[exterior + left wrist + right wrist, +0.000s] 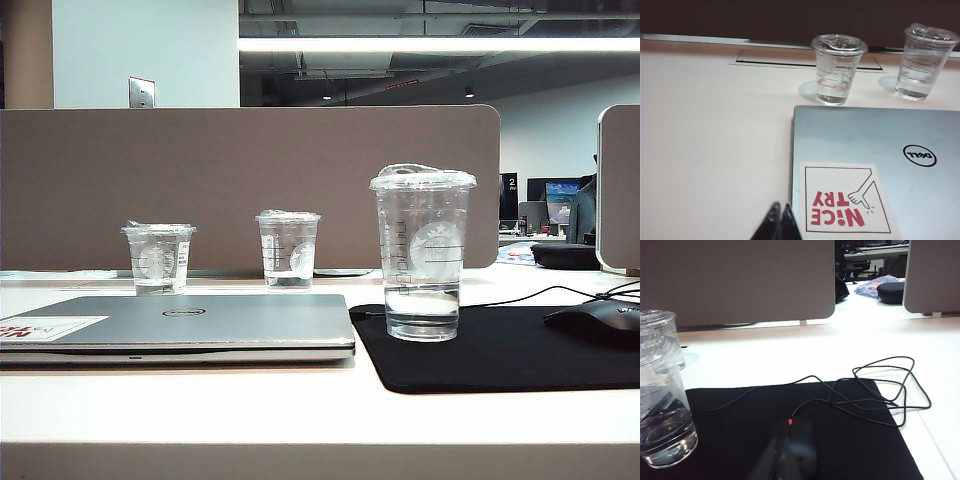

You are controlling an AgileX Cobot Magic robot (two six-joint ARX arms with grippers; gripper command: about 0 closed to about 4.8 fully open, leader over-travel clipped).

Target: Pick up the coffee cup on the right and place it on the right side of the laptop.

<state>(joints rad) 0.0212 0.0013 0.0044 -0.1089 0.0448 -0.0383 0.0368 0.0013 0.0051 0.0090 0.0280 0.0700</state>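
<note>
The coffee cup (422, 255), tall clear plastic with a flat lid and some water in it, stands upright on the black mouse pad (520, 350), just right of the closed silver laptop (200, 320). In the right wrist view the coffee cup (665, 425) stands off to one side of my right gripper (782, 447). That gripper is shut, empty and blurred, hanging over a black mouse (804, 447). My left gripper (780, 212) is shut on nothing, well above the table beside the laptop (850, 135) with its red-lettered sticker (845, 197). Neither gripper shows in the exterior view.
Two shorter clear cups (158, 257) (288, 248) stand behind the laptop, before a brown partition (250, 180). The mouse (600, 320) sits on the pad's right part, and its looped cable (865, 390) runs across the pad (740, 430).
</note>
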